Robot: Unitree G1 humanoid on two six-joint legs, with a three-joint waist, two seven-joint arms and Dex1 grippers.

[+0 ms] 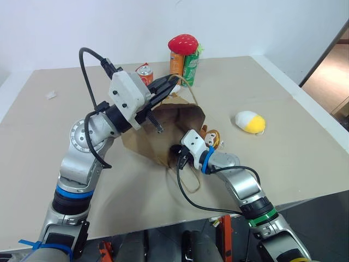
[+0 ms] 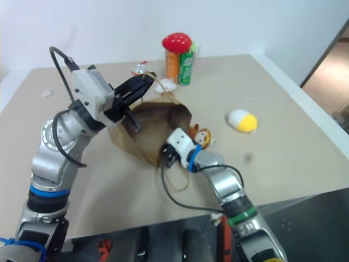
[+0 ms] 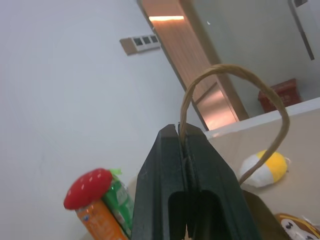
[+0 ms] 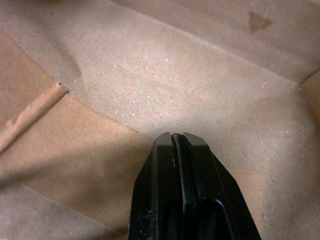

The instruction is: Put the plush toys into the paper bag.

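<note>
An orange can (image 1: 176, 61) and a green can (image 1: 191, 67) topped by a red strawberry plush (image 1: 182, 43) stand beside a small red can (image 1: 145, 75) on the beige table (image 1: 289, 142)

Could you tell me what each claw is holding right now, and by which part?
The left claw is shut on the paper bag, pinching its upper cord handle. The right claw is shut on nothing, inside the bag's mouth.

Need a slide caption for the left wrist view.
Left claw shut on the paper bag's handle, yellow-white toy beyond.
</note>
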